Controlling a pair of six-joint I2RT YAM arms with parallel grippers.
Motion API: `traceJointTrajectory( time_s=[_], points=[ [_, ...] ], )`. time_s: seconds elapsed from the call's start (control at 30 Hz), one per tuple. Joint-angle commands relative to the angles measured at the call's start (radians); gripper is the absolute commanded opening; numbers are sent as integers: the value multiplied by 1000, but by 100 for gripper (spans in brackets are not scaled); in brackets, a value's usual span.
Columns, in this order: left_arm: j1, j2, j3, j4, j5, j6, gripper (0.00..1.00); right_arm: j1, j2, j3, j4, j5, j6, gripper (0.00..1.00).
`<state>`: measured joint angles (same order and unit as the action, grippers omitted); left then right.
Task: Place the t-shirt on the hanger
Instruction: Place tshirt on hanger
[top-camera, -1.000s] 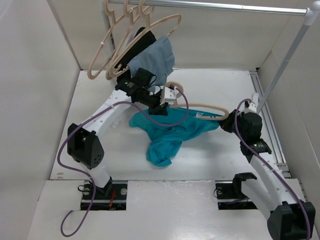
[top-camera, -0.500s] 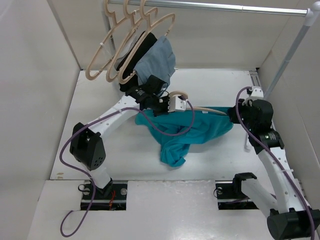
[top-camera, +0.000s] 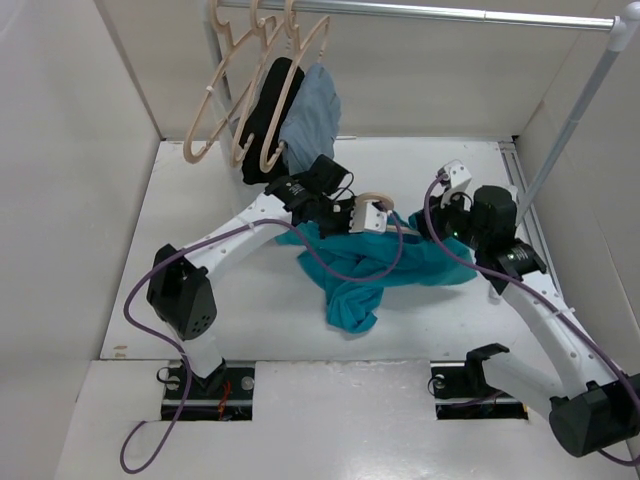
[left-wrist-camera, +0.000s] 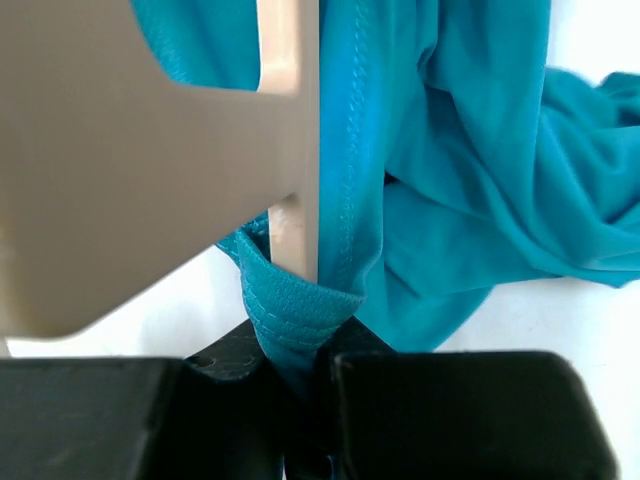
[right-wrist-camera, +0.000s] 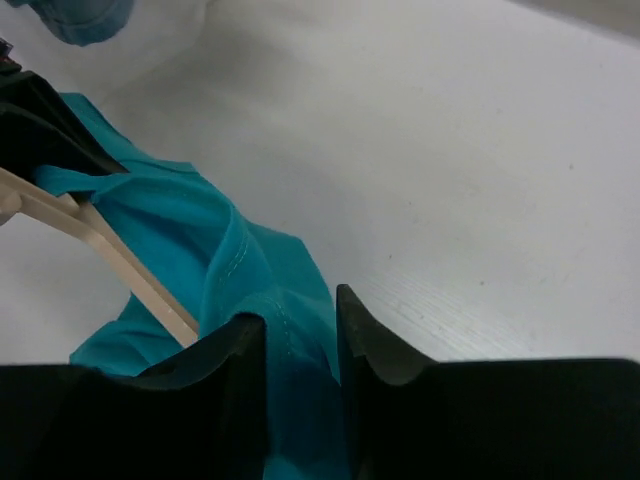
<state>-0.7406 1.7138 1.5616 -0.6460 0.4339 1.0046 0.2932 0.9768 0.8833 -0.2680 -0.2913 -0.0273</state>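
While the left hand (left-wrist-camera: 298, 362) pinches the t-shirt (top-camera: 352, 300) and the right hand opens around it, the hanger (left-wrist-camera: 290, 120) runs crosswise.

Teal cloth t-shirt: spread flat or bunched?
Bunched. The teal cloth t-shirt hangs in crumpled folds around the pale beige wooden hanger.

Crumpled teal t-shirt (top-camera: 350, 305) partly threaded onto pale beige hanger (left-wrist-camera: 295, 150)

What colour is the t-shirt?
Teal, a blue-green; the t-shirt shows best in the left wrist view.
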Motion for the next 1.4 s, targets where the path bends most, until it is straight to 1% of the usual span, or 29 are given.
traceJointTrajectory(
  time_s=[0.0,0.03,0.07,0.13,0.17,0.23,0.27,0.33,0.37,0.4,0.43,0.47,0.5,0.53,0.57,0.6,0.63,0.67,0.73,0.77,0.83,0.87,0.9,0.97,1.03,1.13,1.23,1.3,1.37],
  points=[
    [-11,-23,64,12,176,15,0,-22,-3,23,67,-114,-58,37],
    [-11,-32,64,12,192,25,0,-32,-3,37,40,-143,-121,54],
    [-11,-33,64,12,201,25,0,-32,-3,57,-38,-176,-158,62],
    [-11,-33,64,12,191,49,0,-43,-3,130,-121,-187,-259,74],
    [-11,-11,75,12,190,49,0,-43,-3,153,-185,-187,-281,74],
    [-11,9,98,-1,166,60,0,-43,-12,213,-233,-172,-309,74],
    [-11,18,109,-1,166,60,0,-43,-12,232,-253,-172,-331,72],
    [-11,33,124,-11,176,60,0,-43,-3,293,-324,-225,-365,64],
    [-11,47,136,-11,177,60,0,-43,14,319,-353,-265,-399,53],
    [-11,64,137,-11,177,51,0,-43,25,345,-411,-349,-411,48],
    [-2,73,150,-11,177,51,0,-43,36,371,-442,-380,-421,46],
    [-2,82,150,-11,177,37,0,-43,46,419,-474,-402,-421,46],
    [16,107,185,-11,177,16,0,-43,74,442,-512,-402,-431,49],
    [44,118,222,-35,210,0,0,-54,91,478,-595,-343,-431,52],
    [58,128,222,-46,227,-14,0,-64,105,479,-631,-298,-431,56],
    [69,129,250,-56,239,-14,0,-78,129,491,-663,-252,-422,62],
    [69,138,250,-66,239,-5,0,-91,140,491,-710,-215,-422,65],
    [69,129,250,-66,239,11,0,-101,151,491,-724,-192,-422,65],
    [69,109,200,-51,249,35,0,-101,151,491,-724,-232,-469,66],
    [69,87,183,-29,262,45,0,-92,134,491,-673,-290,-470,66],
    [69,78,161,-29,284,90,0,-23,65,444,-588,-261,-479,67],
    [69,67,150,-38,284,109,0,0,44,424,-512,-235,-479,66],
    [57,67,150,-38,284,120,0,44,28,407,-475,-182,-493,63],
    [47,67,141,-52,284,149,0,75,17,384,-409,-167,-508,54],
    [47,67,141,-67,284,167,0,87,17,373,-335,-177,-508,51],
    [38,67,163,-99,310,190,0,96,83,384,-320,-207,-548,50],
    [38,58,172,-112,319,201,0,96,143,394,-400,-279,-626,47],
    [38,58,172,-112,328,201,0,96,132,375,-413,-316,-640,43],
    [49,58,172,-101,328,178,0,96,96,346,-393,-341,-640,41]
  ],
)
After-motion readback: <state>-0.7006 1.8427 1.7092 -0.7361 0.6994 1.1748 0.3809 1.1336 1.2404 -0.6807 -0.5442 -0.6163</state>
